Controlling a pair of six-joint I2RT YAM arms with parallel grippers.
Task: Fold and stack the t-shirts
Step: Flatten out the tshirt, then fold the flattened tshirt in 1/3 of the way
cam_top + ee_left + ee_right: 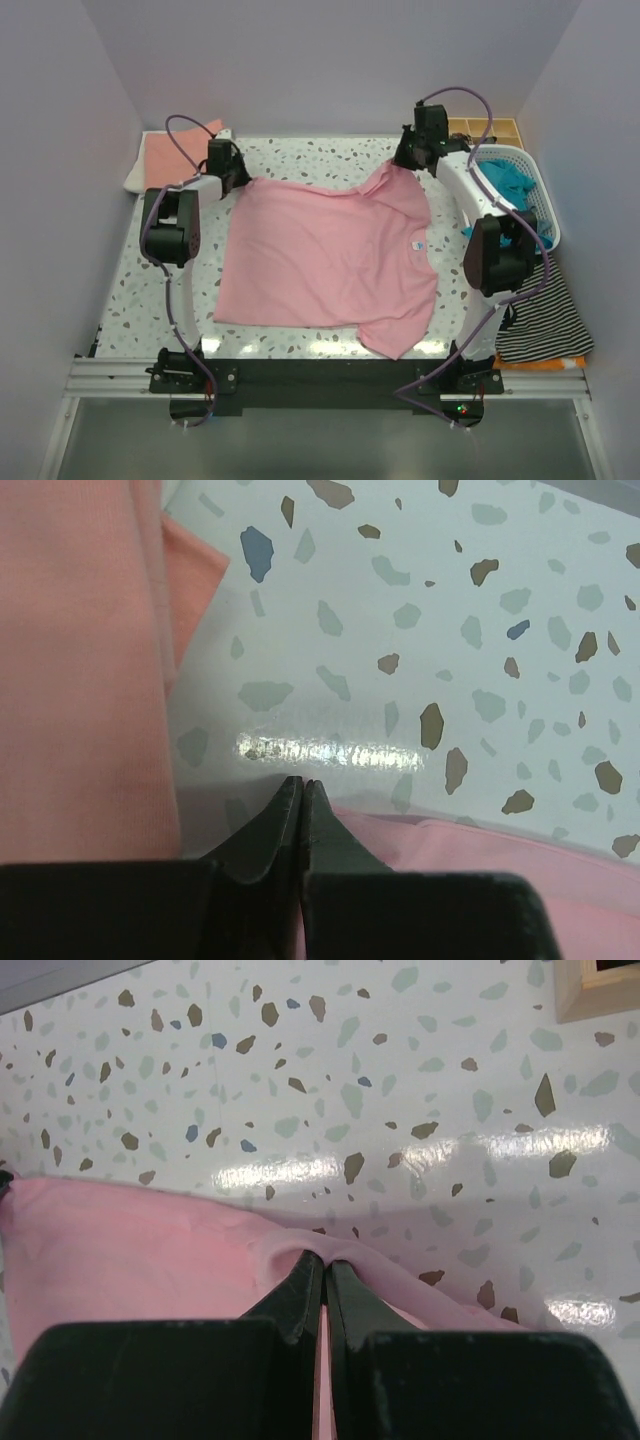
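Top external: light pink cotton t-shirt [325, 255] covers speckled bench [320, 155]; left gripper [240, 175], right gripper [401, 162] pinch its far edge.

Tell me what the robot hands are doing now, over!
Left gripper shut on pink t-shirt, far hem corner; right gripper pinching its far sleeve. Shirt spread flat on table, unfolded. Nothing lying on it.

Overhead overview, wrist views hugging pink tee [320, 250]
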